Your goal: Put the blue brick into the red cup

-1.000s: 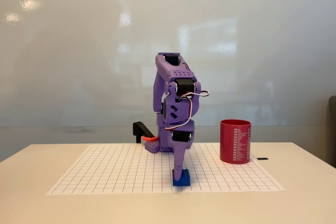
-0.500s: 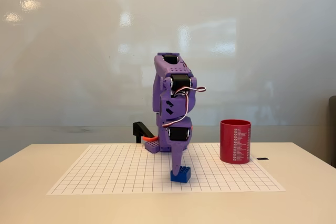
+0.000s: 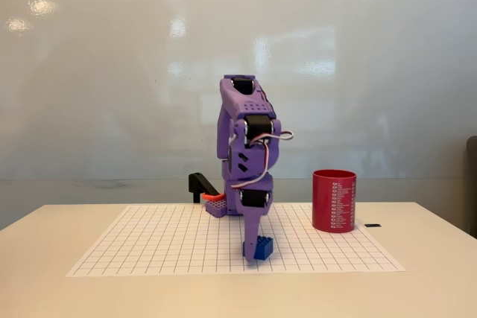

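Observation:
The blue brick (image 3: 263,248) lies flat at the tip of my purple gripper (image 3: 254,249), which points straight down over the front middle of the gridded sheet. One purple finger covers the brick's left part, and the gripper is open. The brick's lower edge is on the paper. The red cup (image 3: 334,200) stands upright on the sheet's back right corner, well to the right of the gripper, with white print down its side.
The white gridded sheet (image 3: 149,243) covers the middle of the pale table. My purple perforated base (image 3: 217,206) and a black and orange clamp (image 3: 201,186) sit at the sheet's back edge. A small black marker (image 3: 373,225) lies right of the cup.
The brick lay flat on the sheet a second ago; it now sits turned on the sheet. The arm's upper joints shifted slightly.

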You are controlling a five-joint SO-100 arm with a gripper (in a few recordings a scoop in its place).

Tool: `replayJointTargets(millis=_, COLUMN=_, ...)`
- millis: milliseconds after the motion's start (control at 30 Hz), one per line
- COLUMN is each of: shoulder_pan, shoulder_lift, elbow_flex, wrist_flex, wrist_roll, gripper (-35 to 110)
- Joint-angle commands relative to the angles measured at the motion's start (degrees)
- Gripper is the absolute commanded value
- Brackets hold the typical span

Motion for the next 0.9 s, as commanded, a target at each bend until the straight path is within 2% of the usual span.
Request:
replayJointTargets(millis=0, shoulder_pan=-2.8, shoulder_lift=2.0, elbow_flex=1.8, wrist_flex=-2.1, wrist_roll=1.0, gripper=38)
replayJointTargets(millis=100, shoulder_pan=-2.7, shoulder_lift=2.1, elbow_flex=1.0, wrist_flex=-1.8, wrist_roll=-0.4, gripper=32)
replayJointTargets(millis=233, shoulder_pan=-2.2, shoulder_lift=1.5, elbow_flex=-0.1, wrist_flex=-1.8, wrist_roll=-3.7, gripper=0)
replayJointTargets(millis=733, shoulder_pan=0.4, shoulder_lift=5.2, elbow_flex=-0.4, wrist_flex=-2.6, wrist_roll=-4.8, gripper=-1)
replayJointTargets(millis=867, shoulder_pan=5.3, shoulder_lift=15.4, elbow_flex=-8.5, wrist_flex=4.5, wrist_roll=-7.6, gripper=-1)
